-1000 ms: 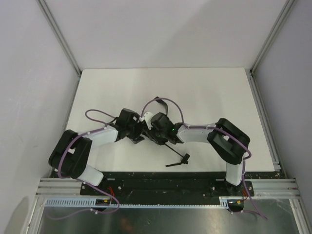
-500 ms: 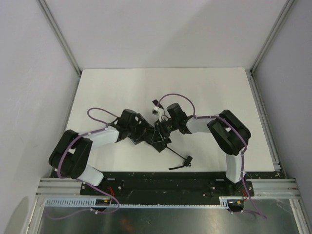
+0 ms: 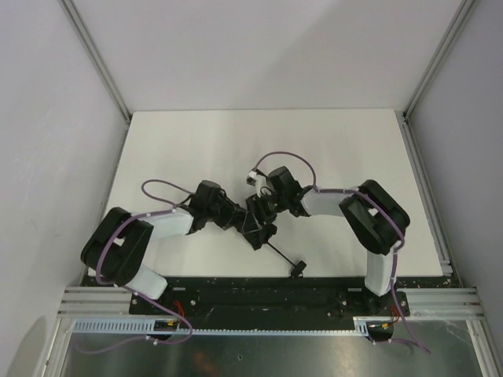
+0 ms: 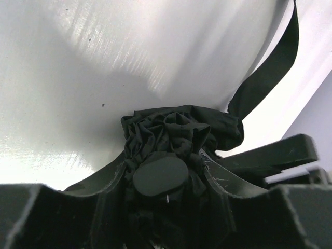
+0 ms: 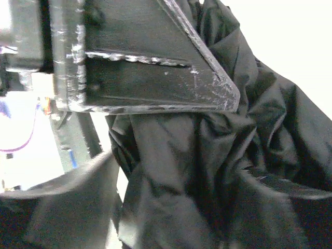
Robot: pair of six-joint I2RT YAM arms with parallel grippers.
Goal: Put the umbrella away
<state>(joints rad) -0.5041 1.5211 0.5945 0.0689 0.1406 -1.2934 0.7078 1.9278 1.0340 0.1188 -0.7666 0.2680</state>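
The umbrella (image 3: 258,222) lies on the table (image 3: 314,141) near its front edge, canopy bunched into a tight wad. Its thin shaft (image 3: 279,253) runs out toward 4 o'clock to the small handle (image 3: 299,268). The left end effector (image 3: 240,216) comes in from 9 o'clock and is clamped narrow around the wad, a finger on each side of the oval cap (image 4: 160,175). The right end effector (image 3: 263,208) meets the wad from 1 o'clock. Fabric fills its gap (one finger is blurred), but it is opening, not gripping. A strap (image 4: 270,72) trails loose.
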